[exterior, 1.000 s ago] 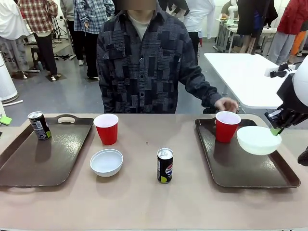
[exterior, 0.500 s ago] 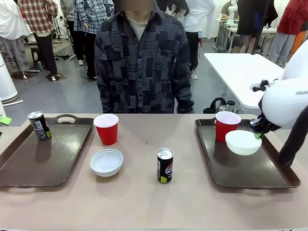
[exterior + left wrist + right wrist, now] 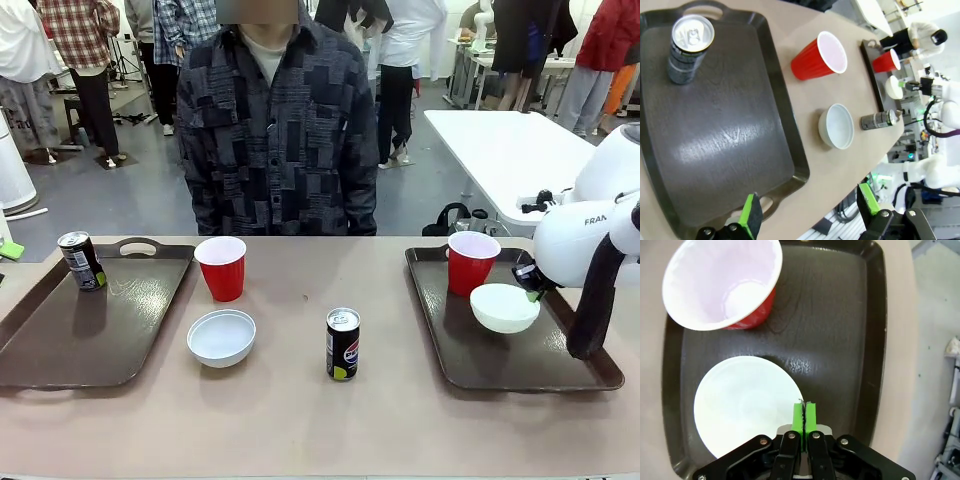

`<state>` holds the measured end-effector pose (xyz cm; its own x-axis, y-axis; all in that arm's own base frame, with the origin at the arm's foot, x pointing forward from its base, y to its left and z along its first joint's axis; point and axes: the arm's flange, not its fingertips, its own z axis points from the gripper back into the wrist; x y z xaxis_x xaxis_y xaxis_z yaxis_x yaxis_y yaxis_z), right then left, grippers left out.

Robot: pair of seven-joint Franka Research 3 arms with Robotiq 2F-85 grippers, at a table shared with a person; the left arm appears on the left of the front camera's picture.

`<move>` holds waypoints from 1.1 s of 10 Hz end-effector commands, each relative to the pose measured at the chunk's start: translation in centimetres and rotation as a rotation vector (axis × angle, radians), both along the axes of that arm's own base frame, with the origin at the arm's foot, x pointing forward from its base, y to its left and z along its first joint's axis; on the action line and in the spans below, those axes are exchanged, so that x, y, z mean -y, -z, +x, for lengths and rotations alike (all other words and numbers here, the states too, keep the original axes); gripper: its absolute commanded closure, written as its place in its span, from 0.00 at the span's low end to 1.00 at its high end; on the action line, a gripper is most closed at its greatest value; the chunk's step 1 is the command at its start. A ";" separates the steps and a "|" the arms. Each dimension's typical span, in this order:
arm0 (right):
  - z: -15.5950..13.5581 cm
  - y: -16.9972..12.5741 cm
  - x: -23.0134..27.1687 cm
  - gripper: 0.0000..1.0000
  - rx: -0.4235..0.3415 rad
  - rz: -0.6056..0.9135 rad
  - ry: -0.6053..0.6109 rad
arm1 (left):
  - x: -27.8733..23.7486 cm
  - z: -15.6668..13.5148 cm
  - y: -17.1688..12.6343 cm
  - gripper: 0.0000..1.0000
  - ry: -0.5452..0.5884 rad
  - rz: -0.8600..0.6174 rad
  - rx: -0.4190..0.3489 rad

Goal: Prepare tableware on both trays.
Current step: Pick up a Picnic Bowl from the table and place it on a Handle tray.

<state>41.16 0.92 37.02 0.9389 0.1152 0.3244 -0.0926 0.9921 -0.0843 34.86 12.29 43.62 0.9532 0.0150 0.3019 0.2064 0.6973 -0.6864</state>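
On the right tray [image 3: 560,372] a white bowl [image 3: 505,308] sits low, just in front of a red cup [image 3: 472,262]. My right gripper [image 3: 528,281] is shut on that bowl's right rim. The right wrist view shows the green pads [image 3: 799,416] pinched on the bowl [image 3: 742,405], with the cup [image 3: 725,285] beyond it on the tray [image 3: 840,340]. The left tray [image 3: 90,330] carries a can [image 3: 80,260] at its far corner. Between the trays stand a second red cup [image 3: 222,267], a second bowl [image 3: 221,337] and a second can [image 3: 342,343]. My left gripper [image 3: 809,207] hangs open above the left tray's [image 3: 715,130] near edge.
A person [image 3: 275,130] stands at the far side of the table with both hands off it. Bare tabletop [image 3: 300,420] runs along the front edge. A white table [image 3: 500,150] stands behind on the right.
My right gripper carried the bowl left and down to the right tray beside the red cup. The person pulled a hand back from that cup and shifted left.
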 end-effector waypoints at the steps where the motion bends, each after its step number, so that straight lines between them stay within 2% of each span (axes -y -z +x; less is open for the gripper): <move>1: -0.8 1.7 0.0 0.97 0.003 -0.039 0.039 | -0.2 -0.1 -0.2 0.00 0.004 -0.008 -0.001; 2: -0.7 1.9 0.1 0.95 -0.004 -0.035 0.041 | -0.2 -0.1 -0.2 0.00 0.004 -0.008 -0.001; 3: -0.9 1.6 0.0 0.37 -0.002 -0.024 0.039 | -0.2 -0.1 -0.2 0.00 0.004 -0.008 -0.001; 4: -1.3 0.7 -0.2 0.35 0.008 -0.024 0.034 | -0.2 -0.1 -0.2 0.00 0.004 -0.008 -0.001; 5: -1.8 -0.6 -0.5 0.17 0.011 -0.015 0.034 | -0.2 -0.1 -0.2 0.00 0.004 -0.008 -0.001; 6: -2.4 -2.0 -0.9 0.15 0.006 -0.017 0.032 | -0.2 -0.1 -0.2 0.00 0.004 -0.008 -0.001; 7: -3.0 -3.7 -1.3 0.00 -0.024 -0.009 0.023 | -0.2 -0.1 -0.2 0.00 0.004 -0.008 -0.001; 9: -4.1 -7.8 -1.9 0.00 -0.104 0.008 0.046 | -0.2 -0.1 -0.2 0.00 0.004 -0.008 -0.001; 10: -4.7 -9.8 -2.3 0.33 -0.172 0.028 0.062 | -0.2 -0.1 -0.2 0.00 0.004 -0.008 -0.001; 11: -5.3 -11.8 -2.7 0.23 -0.211 0.020 0.078 | -0.2 -0.1 -0.2 0.00 0.004 -0.008 -0.001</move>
